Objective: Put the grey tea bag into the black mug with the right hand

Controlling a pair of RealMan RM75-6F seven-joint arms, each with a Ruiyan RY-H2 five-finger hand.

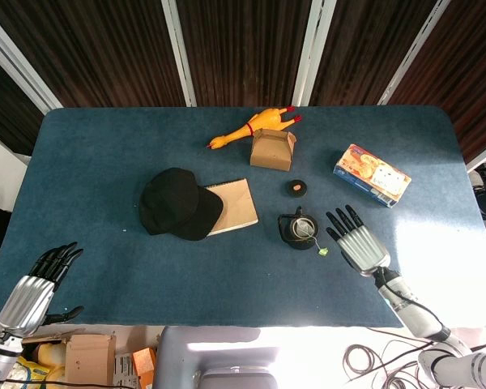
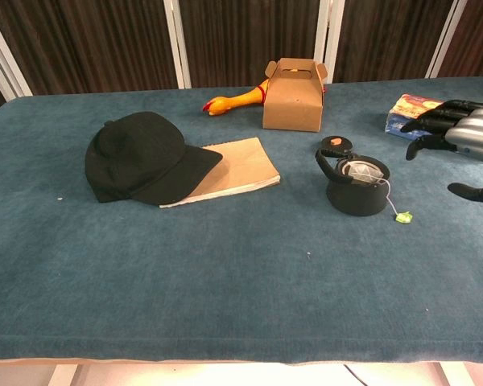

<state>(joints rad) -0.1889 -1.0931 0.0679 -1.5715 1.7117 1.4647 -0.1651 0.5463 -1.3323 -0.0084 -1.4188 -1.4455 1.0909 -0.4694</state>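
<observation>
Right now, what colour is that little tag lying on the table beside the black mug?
Yellow-green; the tag shows best in the chest view, right of the black mug.

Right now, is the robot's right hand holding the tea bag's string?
No, the right hand is open beside the black mug, holding nothing.
</observation>
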